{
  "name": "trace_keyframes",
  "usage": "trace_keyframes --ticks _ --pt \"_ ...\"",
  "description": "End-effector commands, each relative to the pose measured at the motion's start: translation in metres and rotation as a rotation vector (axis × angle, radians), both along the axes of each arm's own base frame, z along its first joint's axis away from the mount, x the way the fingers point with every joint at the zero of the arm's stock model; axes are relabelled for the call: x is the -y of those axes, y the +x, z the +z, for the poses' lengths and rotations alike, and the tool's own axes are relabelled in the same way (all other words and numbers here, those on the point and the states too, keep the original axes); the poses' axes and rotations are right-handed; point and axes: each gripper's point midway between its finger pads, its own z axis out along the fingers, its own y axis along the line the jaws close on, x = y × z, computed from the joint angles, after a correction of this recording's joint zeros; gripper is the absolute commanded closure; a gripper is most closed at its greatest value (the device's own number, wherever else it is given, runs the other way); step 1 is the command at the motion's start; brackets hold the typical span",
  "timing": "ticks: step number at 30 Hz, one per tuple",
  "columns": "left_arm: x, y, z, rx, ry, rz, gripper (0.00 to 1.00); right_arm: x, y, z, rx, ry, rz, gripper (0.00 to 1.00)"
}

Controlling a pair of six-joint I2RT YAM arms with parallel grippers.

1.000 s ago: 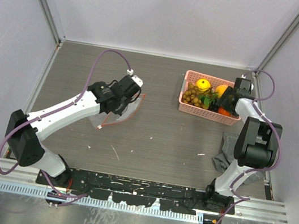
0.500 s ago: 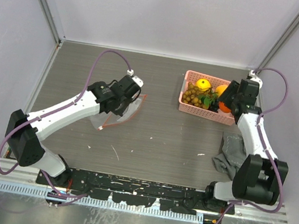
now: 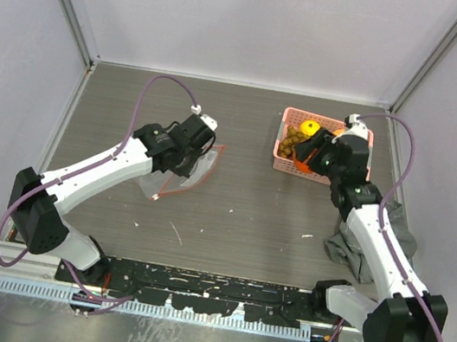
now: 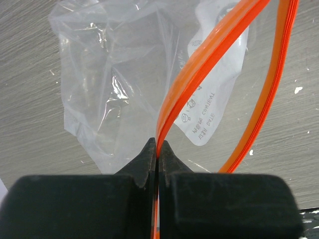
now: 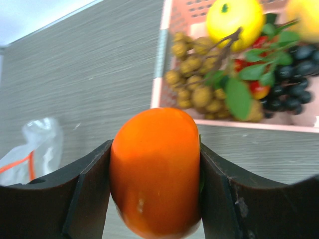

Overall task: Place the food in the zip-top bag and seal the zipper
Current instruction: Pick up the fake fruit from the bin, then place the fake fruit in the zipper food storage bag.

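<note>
Right wrist: orange fruit point(image 5: 155, 172) in gripper point(image 5: 154, 149)

In the top view the zip-top bag point(image 3: 177, 176) lay on the table point(image 3: 241, 199) left of centre. Its zipper point(image 3: 216, 158) was pinched at the left gripper point(image 3: 201, 151). The basket point(image 3: 281, 149) stood in the upper right, well apart from the bag. A round fruit point(image 3: 305, 156) sat clamped between the fingers of the right gripper point(image 3: 308, 158), over the basket's near left corner. Inside the basket a second round fruit point(image 3: 309, 128) lay toward the back, the bunch of small balls point(image 3: 291, 138) just left of it. The cloth point(image 3: 340, 247) lay below the basket, partly under the right arm.
</note>
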Motion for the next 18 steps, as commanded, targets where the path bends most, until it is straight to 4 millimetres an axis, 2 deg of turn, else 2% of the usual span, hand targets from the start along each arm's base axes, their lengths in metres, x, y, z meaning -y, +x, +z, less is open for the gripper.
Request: trace_keyframes --ticks 1,7,12,18 --pt "-0.004 0.009 0.031 0.082 -0.047 0.088 1.0 -0.052 -0.013 0.045 0.142 0.18 0.106 0.78" --pt "-0.009 0.008 0.042 0.132 -0.102 0.161 1.0 -0.118 -0.045 0.061 0.196 0.355 0.241 0.8" --pt "-0.005 0.005 0.045 0.15 -0.176 0.177 1.0 -0.159 -0.064 0.077 0.236 0.446 0.311 0.8" --pt "-0.006 0.004 0.046 0.167 -0.191 0.169 1.0 -0.21 -0.083 0.086 0.238 0.51 0.403 0.8"
